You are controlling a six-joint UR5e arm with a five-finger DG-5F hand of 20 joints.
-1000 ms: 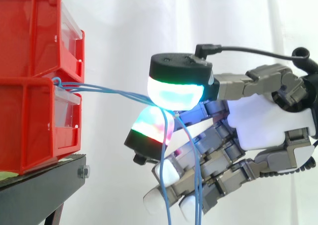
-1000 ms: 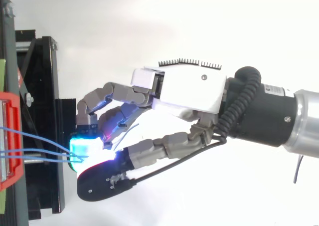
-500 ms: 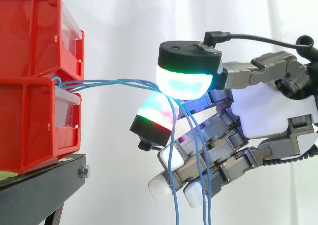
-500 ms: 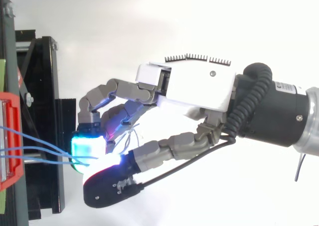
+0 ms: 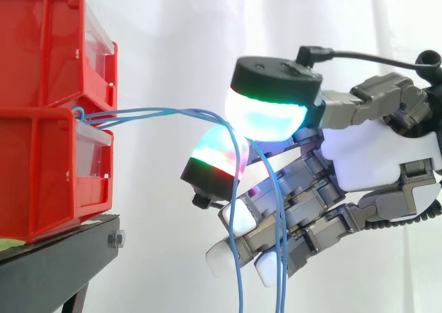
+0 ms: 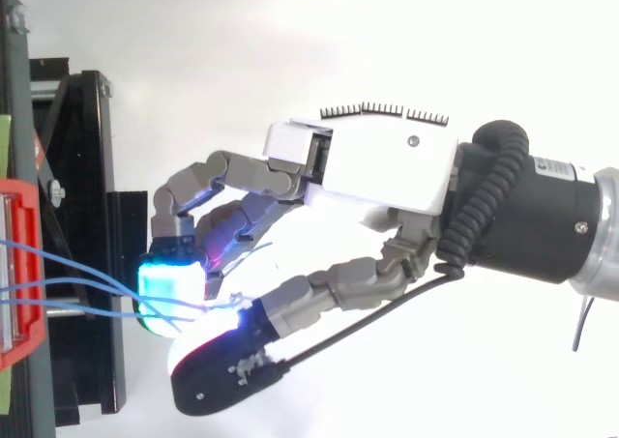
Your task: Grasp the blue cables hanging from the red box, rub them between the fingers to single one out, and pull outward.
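Side view: the blue cables [image 5: 159, 110] ran from the red box [image 5: 41, 154] at nine o'clock into the hand [image 5: 380, 154], pinched between its curled fingers [image 5: 217, 157]. Top view: several strands apparently lay in that pinch, so singling-out and pulling looked unfinished.

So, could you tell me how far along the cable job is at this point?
Done: the hand has the blue cables pinched between its glowing pads. In hand: singling out, since several strands pass through the pinch together. Left: isolating one and pulling outward; the strands arc loosely from the red box.
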